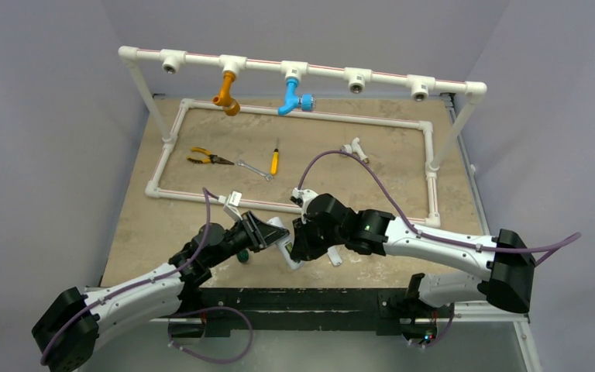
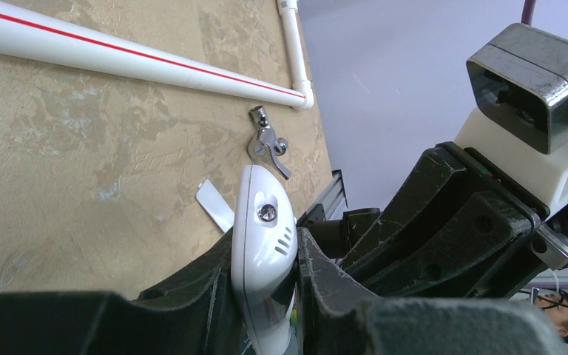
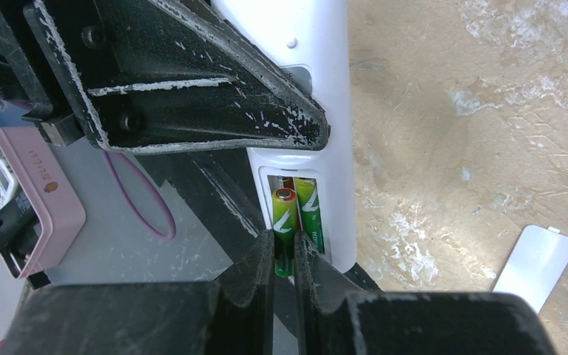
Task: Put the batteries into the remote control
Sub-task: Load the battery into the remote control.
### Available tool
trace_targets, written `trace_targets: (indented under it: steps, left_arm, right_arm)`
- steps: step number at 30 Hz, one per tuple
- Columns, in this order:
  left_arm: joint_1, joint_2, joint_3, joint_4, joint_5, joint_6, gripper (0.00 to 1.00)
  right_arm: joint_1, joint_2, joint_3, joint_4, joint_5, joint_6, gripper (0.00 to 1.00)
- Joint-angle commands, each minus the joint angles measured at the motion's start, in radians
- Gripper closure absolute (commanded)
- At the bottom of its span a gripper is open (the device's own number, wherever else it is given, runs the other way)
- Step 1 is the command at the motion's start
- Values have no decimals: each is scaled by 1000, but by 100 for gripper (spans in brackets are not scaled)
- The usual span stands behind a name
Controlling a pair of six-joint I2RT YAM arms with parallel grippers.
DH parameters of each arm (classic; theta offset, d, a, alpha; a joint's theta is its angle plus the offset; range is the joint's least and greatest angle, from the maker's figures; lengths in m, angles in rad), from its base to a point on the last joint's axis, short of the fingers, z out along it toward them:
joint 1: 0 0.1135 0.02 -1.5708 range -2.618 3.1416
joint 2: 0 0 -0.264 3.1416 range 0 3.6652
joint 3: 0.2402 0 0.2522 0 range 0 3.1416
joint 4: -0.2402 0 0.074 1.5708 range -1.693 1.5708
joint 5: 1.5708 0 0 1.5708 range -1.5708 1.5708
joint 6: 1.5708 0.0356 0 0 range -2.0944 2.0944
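left gripper: clamping jaws tight on the remote control, gripping it by the narrow sides and holding it lifted off the bench, presumably to be presenting the back to the other arm
remote control: hanging between the two arms near the front edge of the bench, back turned toward the right arm, battery recess lying open with no cover on
battery: going into one slot of the recess, top end resting inside, tail end poking out between the right jaws, so not looking fully seated yet
second battery: lying flat in the slot just beside it, looking properly in
right gripper: pinching jaws nearly shut on the tail of that first battery, lining it up lengthwise with the slot, probably for pushing it down against the contact
cover plate: lying flat on the bench off to the right, well apart from the remote, parked out of the way for later, guessing
next bit: needing the tail end pressing down flat before letting go; risking it springing back out otherwise
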Motion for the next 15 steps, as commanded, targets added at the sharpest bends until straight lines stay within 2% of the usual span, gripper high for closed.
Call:
trace_targets:
  steps: [1, 15]
  left_arm:
    - [-2, 8, 23, 89, 5, -18, 100]
    - [-2, 11, 19, 107, 16, -17, 100]
  right_arm:
    - [4, 2, 20, 21, -14, 10, 97]
    - [4, 6, 27, 1, 4, 3, 84]
